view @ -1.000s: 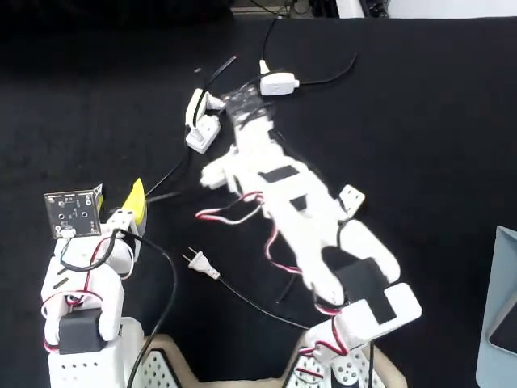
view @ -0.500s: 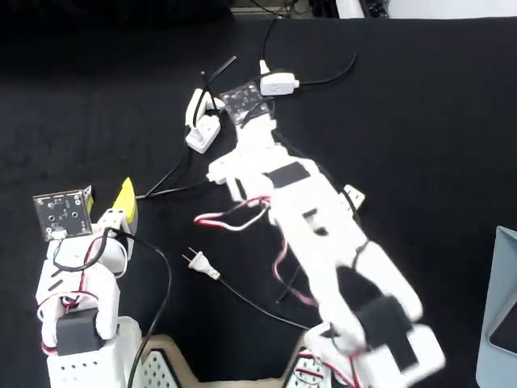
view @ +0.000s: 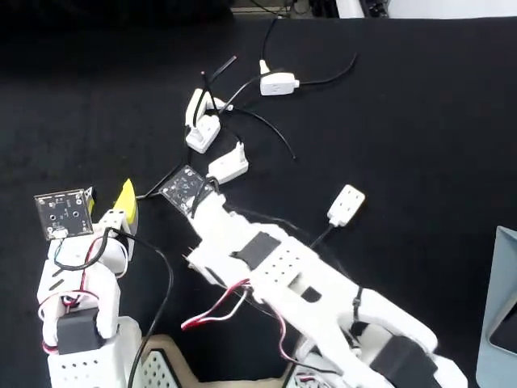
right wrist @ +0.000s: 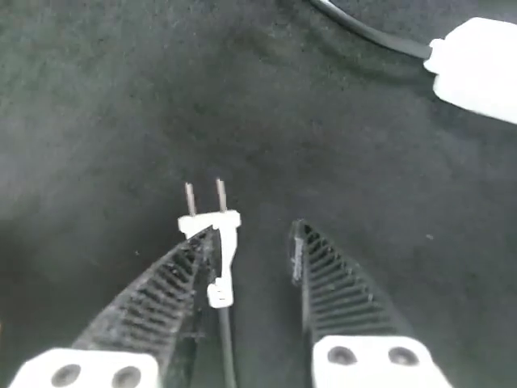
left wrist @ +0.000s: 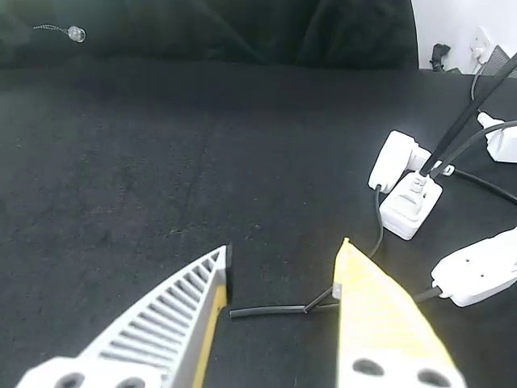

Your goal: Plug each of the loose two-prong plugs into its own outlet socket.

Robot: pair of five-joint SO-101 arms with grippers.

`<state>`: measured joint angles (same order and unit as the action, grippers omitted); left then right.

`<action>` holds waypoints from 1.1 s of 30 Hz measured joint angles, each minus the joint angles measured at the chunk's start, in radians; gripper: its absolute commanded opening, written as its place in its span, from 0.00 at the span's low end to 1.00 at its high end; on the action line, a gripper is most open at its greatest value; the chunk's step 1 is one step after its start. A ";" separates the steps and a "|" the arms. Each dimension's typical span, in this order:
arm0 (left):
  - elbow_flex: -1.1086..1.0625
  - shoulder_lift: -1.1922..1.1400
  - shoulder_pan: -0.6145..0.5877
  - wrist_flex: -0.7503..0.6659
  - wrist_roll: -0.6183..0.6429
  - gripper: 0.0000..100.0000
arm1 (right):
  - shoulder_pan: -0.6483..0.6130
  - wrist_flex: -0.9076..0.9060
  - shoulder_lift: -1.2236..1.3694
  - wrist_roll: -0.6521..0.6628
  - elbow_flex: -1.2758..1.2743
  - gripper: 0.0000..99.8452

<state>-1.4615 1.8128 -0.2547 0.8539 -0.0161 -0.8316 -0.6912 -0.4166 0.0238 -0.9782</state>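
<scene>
A loose white two-prong plug on a black cord lies on the black cloth between the fingers of my right gripper. That gripper is open, and the plug rests against one finger with its prongs pointing away. In the high view my right arm stretches over the near-left part of the table and covers that plug. My left gripper hovers open over bare cloth and a cord end, and its yellow finger is the right-hand one. White outlet sockets lie farther off.
A white socket with a plug in it sits beside another white block, seen from above as a pair. Black cords loop between the sockets. A grey bin edge stands at the right.
My right arm has swung back from the far sockets toward the near left and now sits over the loose plug. The left arm shifted slightly left, then held still.
</scene>
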 measured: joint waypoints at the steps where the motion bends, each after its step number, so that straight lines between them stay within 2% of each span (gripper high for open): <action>1: 0.000 0.000 0.000 0.000 0.000 0.22 | -0.012 0.018 0.026 0.000 0.000 0.12; 5: 0.000 0.000 0.000 0.000 0.000 0.22 | -0.072 0.095 0.137 0.000 0.000 0.12; 11: 0.000 0.000 0.000 0.000 0.000 0.22 | -0.077 0.146 0.239 0.000 0.005 0.12; 15: 0.000 0.000 0.000 0.000 0.000 0.22 | -0.064 0.146 0.261 0.000 0.008 0.02; 20: 0.000 0.000 0.000 0.000 0.000 0.22 | -0.018 0.144 0.261 0.000 0.008 0.01; 26: 0.000 0.000 0.000 0.000 0.000 0.22 | 0.054 0.133 0.242 0.086 0.008 0.01; 33: 0.000 0.000 0.000 0.000 0.000 0.22 | 0.210 -0.060 0.026 0.095 0.035 0.01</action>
<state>-1.4615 1.8128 -0.2547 0.8539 -0.0161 -0.6214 -0.7511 -0.3905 0.1189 -0.9429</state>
